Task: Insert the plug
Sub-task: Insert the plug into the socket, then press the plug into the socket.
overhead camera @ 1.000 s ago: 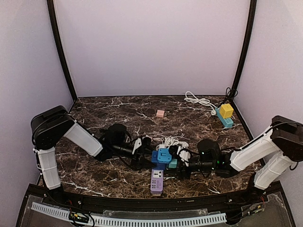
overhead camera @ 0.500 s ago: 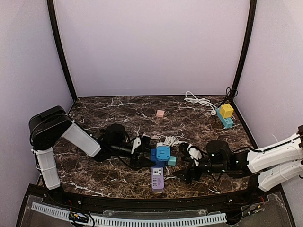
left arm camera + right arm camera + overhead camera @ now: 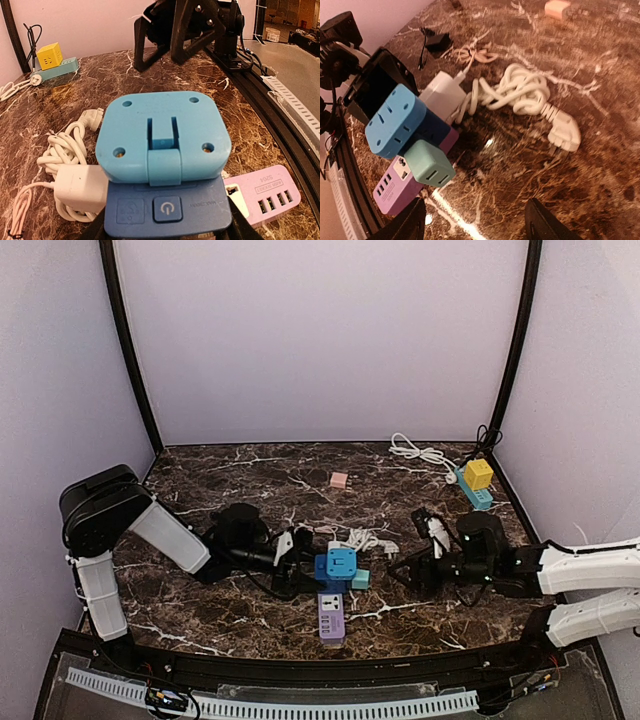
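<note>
A light blue socket cube [image 3: 342,562] sits on a dark blue base [image 3: 167,207]. My left gripper [image 3: 300,570] is shut on that base, its fingers [image 3: 240,232] flanking it at the bottom of the left wrist view. A mint-green plug [image 3: 429,162] with two slots sticks out of the base's side, shown also from above [image 3: 361,580]. My right gripper [image 3: 475,225] stands open a short way to the right of the plug, with only bare marble between its fingers [image 3: 547,225]. From above, the right gripper [image 3: 400,573] is clearly apart from the plug.
A purple power strip [image 3: 332,617] lies just in front of the cube. A white adapter [image 3: 442,92] and a coiled white cable [image 3: 517,92] with its plug [image 3: 562,135] lie behind. A pink adapter [image 3: 339,480], a yellow cube [image 3: 478,474] on a teal strip [image 3: 476,497] and another white cable [image 3: 420,452] sit further back.
My right gripper has let go of the mint-green plug and drawn back to the right. The plug stays in the blue base. The left gripper keeps its hold, shifted slightly.
</note>
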Action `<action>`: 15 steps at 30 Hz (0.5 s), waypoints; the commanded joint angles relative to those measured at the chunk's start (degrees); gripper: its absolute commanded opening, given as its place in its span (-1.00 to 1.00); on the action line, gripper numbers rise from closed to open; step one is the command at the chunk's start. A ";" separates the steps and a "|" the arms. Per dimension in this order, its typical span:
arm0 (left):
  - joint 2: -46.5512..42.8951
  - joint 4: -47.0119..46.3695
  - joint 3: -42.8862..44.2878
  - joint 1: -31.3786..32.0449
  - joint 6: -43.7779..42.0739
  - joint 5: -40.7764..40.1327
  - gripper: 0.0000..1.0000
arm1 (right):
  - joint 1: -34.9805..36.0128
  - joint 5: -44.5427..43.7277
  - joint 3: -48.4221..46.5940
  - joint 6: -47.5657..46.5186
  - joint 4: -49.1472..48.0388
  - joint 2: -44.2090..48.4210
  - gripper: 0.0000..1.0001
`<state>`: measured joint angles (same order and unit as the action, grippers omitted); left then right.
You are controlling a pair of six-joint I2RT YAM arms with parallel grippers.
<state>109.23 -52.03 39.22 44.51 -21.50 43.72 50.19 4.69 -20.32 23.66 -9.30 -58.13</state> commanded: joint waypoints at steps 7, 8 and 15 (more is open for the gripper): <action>-0.27 6.48 -2.69 -0.61 -3.14 1.66 -0.99 | -1.68 22.36 0.76 -14.60 -14.02 -10.84 0.40; -0.26 6.74 -2.58 -0.59 -3.30 2.16 -0.99 | -1.67 21.35 2.50 -18.61 -17.16 -9.93 0.41; 0.59 8.48 -0.90 -0.60 -1.77 5.41 -0.99 | -1.68 19.37 5.01 -34.42 -27.64 -14.18 0.29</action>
<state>108.92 -51.40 39.03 44.14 -22.79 46.46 48.64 23.75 -15.18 0.67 -28.23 -68.99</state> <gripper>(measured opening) 0.525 0.651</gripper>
